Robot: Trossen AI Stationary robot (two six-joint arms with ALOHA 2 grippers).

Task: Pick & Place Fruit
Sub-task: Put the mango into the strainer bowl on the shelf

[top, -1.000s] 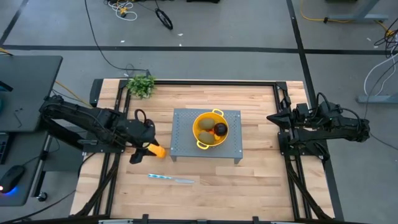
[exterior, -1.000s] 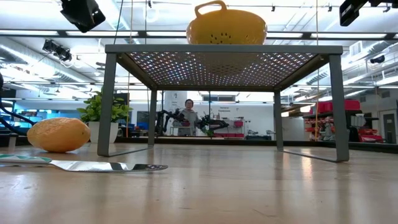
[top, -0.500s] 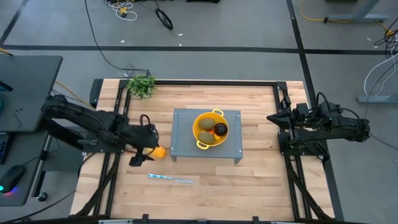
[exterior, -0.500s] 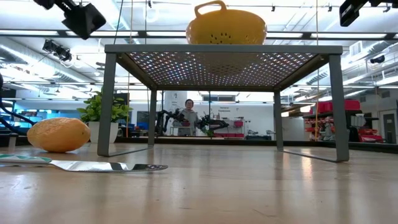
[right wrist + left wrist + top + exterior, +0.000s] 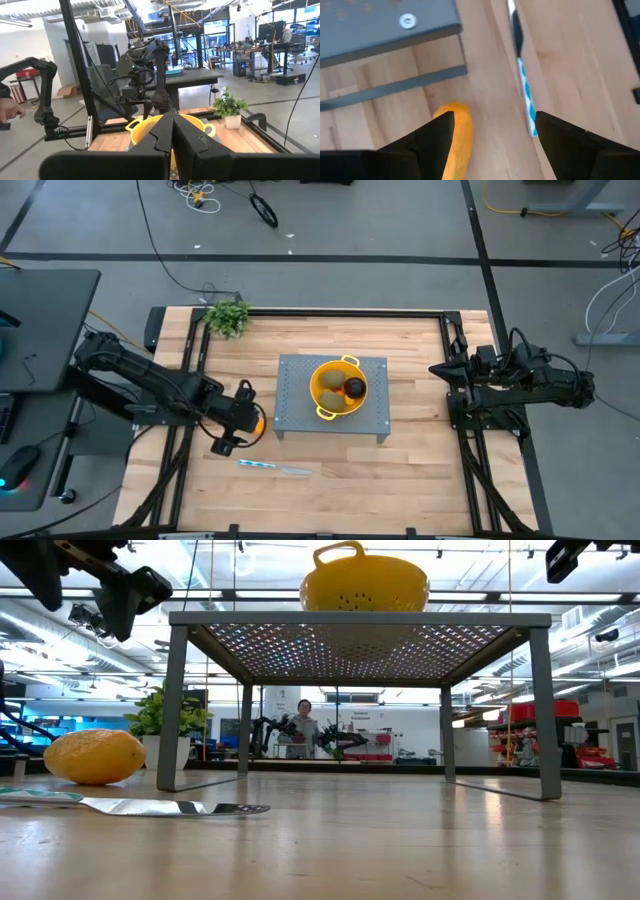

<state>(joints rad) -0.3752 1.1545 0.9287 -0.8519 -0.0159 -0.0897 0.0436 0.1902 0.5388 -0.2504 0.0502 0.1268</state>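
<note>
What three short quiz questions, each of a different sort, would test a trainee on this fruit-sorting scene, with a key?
1. True or false: the yellow colander sits on the grey perforated stand.
2. Which lies nearest the knife? A potted plant, B yellow-orange fruit, C colander.
3. Fill in: the left gripper hovers, fingers open, over the yellow-orange ____.

Key: 1 true; 2 B; 3 fruit.

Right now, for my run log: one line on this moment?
left pincer: open over mango | right pincer: shut, waiting | colander: holds fruit
</note>
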